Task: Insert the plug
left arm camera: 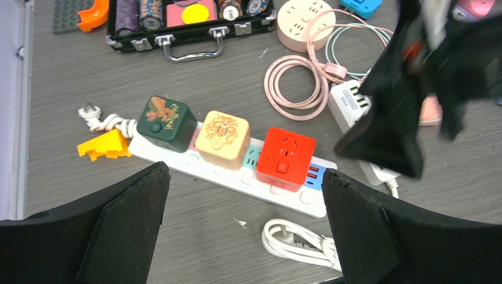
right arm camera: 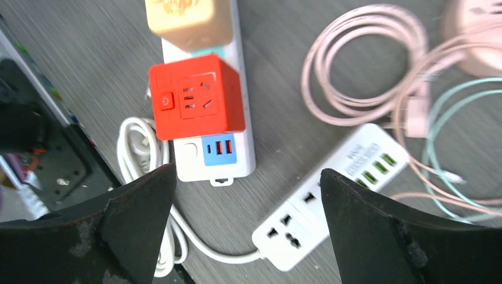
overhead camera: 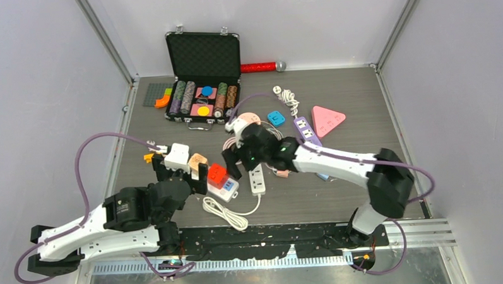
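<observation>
A long white power strip [left arm camera: 237, 177] lies on the table with a green cube [left arm camera: 167, 123], a beige cube [left arm camera: 222, 139] and a red cube [left arm camera: 286, 157] plugged into it. Another strip's white cable [left arm camera: 302, 242] lies coiled in front, with the plug [left arm camera: 284, 235] in the coil. My left gripper [left arm camera: 245, 231] is open and empty, above the table just near of the strip. My right gripper [right arm camera: 248, 231] is open and empty, above the gap between the strip's blue USB end [right arm camera: 218, 149] and a second white strip [right arm camera: 331, 195]. In the top view the grippers [overhead camera: 197, 182] [overhead camera: 234, 163] flank the red cube [overhead camera: 216, 174].
An open black case of poker chips [overhead camera: 203, 74] stands at the back. A pink round socket [overhead camera: 248, 119], coiled pink cable [left arm camera: 296, 83], blue adapter [overhead camera: 276, 118], purple strip [overhead camera: 306, 130] and pink triangle [overhead camera: 328, 119] lie behind the right arm. An orange piece [left arm camera: 103, 145] lies at the strip's left end.
</observation>
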### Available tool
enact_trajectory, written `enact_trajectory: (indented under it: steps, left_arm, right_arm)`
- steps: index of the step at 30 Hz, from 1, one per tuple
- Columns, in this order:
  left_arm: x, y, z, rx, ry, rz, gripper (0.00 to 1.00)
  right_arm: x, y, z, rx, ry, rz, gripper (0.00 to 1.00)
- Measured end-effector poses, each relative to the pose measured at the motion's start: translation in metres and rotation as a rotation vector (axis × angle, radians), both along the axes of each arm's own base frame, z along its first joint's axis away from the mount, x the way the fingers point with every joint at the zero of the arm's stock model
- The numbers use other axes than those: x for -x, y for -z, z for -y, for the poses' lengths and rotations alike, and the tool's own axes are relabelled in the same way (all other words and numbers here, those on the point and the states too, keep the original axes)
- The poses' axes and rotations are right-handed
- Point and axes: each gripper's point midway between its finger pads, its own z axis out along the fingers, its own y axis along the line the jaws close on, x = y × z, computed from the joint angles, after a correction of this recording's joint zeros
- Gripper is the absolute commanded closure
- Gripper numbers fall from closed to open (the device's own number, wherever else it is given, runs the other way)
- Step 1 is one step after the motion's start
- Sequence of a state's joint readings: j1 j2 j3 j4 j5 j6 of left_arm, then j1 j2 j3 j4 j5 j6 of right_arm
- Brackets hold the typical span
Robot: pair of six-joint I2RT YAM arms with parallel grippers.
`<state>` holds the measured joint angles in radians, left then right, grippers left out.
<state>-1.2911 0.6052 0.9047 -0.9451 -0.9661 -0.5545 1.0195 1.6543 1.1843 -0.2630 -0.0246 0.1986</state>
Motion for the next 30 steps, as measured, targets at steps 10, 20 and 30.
enact_trajectory:
  steps: [10,20,30]
  left_arm:
    - [-0.003,0.02,0.035,0.051,0.071,-0.029,0.02]
    - [-0.019,0.062,0.094,0.08,0.133,-0.204,0.12]
    - [-0.076,0.1,0.162,0.146,0.196,-0.329,0.24]
  right_arm:
    - [-0.057,-0.046,0.094,-0.121,0.341,0.004,0.5]
    - [-0.075,0.027,0.184,0.068,0.685,-0.11,0.51]
    - [-0.049,0.05,0.217,0.077,0.81,-0.174,0.56]
